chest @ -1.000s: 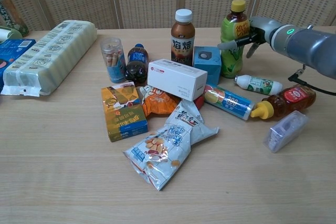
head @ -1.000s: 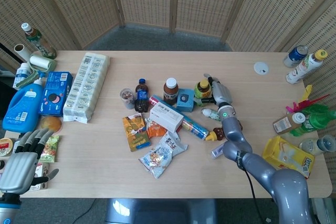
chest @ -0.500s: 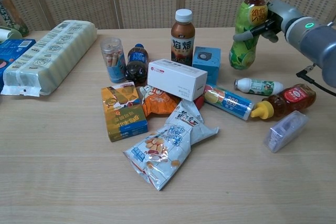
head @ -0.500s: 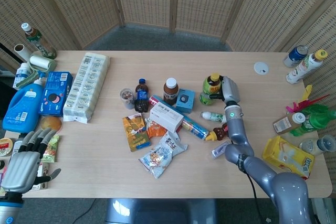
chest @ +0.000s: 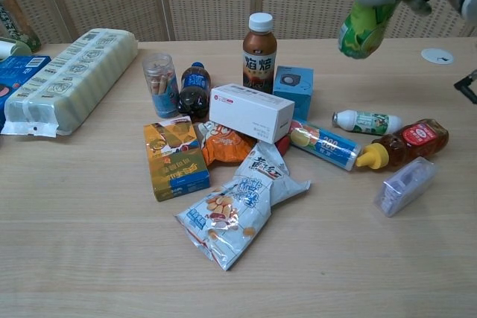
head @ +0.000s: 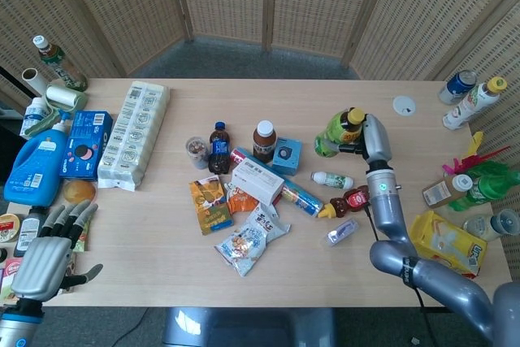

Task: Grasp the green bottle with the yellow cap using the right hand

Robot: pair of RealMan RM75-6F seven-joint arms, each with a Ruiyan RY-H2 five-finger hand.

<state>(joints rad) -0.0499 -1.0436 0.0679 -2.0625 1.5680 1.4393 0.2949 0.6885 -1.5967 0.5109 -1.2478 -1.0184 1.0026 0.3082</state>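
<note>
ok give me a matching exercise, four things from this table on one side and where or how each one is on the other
Things:
1. green bottle with yellow cap
2. brown bottle with white cap
3. amber squeeze bottle with yellow nozzle
4. left hand

States:
A. lying on its side on the table
B. open, holding nothing
C. held tilted in the right hand, off the table
D. standing upright behind the white box

Pairs: 1-C, 2-D, 3-A, 4-B
</note>
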